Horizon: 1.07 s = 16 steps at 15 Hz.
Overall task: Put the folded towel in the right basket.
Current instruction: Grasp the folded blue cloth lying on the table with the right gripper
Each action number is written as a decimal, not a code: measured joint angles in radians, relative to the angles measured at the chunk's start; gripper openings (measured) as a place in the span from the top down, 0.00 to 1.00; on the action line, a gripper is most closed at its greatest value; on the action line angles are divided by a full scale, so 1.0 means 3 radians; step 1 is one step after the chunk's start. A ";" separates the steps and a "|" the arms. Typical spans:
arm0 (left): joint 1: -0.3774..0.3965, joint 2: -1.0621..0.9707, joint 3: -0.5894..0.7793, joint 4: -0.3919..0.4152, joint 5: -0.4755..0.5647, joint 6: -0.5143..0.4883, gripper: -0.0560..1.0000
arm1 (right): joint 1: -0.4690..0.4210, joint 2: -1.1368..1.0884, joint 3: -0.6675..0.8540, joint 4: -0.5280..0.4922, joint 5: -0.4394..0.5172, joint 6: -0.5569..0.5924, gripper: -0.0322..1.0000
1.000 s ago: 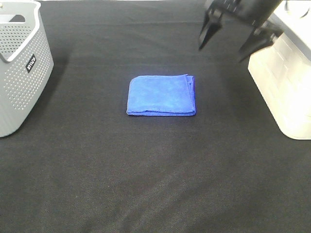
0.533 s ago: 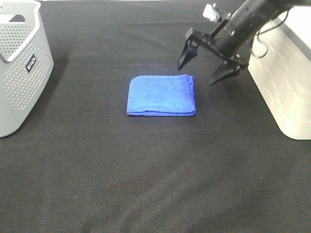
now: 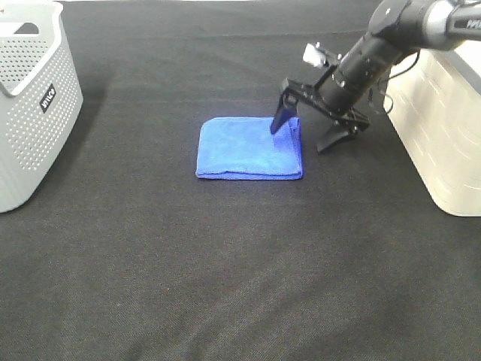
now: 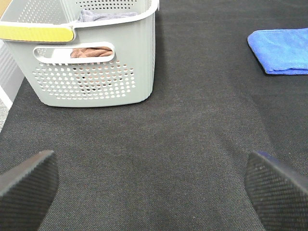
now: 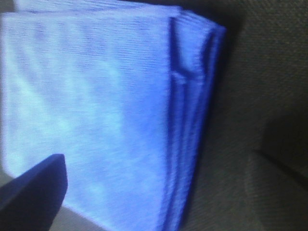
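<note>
The folded blue towel (image 3: pixel 249 147) lies flat on the black table in the middle of the exterior view. My right gripper (image 3: pixel 304 134) is open and low over the towel's right edge, one finger (image 3: pixel 279 119) over the towel, the other (image 3: pixel 328 140) over the bare table beside it. The right wrist view shows the towel (image 5: pixel 96 106) close up with its layered edge between the fingers. The right basket (image 3: pixel 443 128) is white and stands at the right edge. My left gripper (image 4: pixel 149 185) is open over bare table, far from the towel (image 4: pixel 281 50).
A grey perforated basket (image 3: pixel 30 98) stands at the left edge; the left wrist view shows it (image 4: pixel 86 72) holding cloths. The table is covered in black cloth (image 3: pixel 225 263).
My right arm has come down from the upper right to the towel's right edge, fingers staying open. The towel has not moved.
</note>
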 joint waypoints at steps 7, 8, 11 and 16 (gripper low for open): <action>0.0000 0.0000 0.0000 0.0000 0.0000 0.0000 0.02 | 0.0017 0.0177 -0.0073 0.0080 -0.0020 0.0003 0.07; 0.0000 0.0000 0.0000 0.0000 0.0000 0.0000 0.02 | 0.0050 0.0210 -0.0083 0.0150 -0.0030 0.0000 0.09; 0.0000 0.0000 0.0000 0.0000 0.0000 0.0000 0.02 | 0.0243 0.0310 -0.0117 0.0467 -0.0113 -0.0083 0.16; 0.0000 0.0000 0.0000 0.0000 0.0000 0.0000 0.02 | 0.0383 0.0377 -0.0117 0.0517 -0.0297 -0.0160 0.60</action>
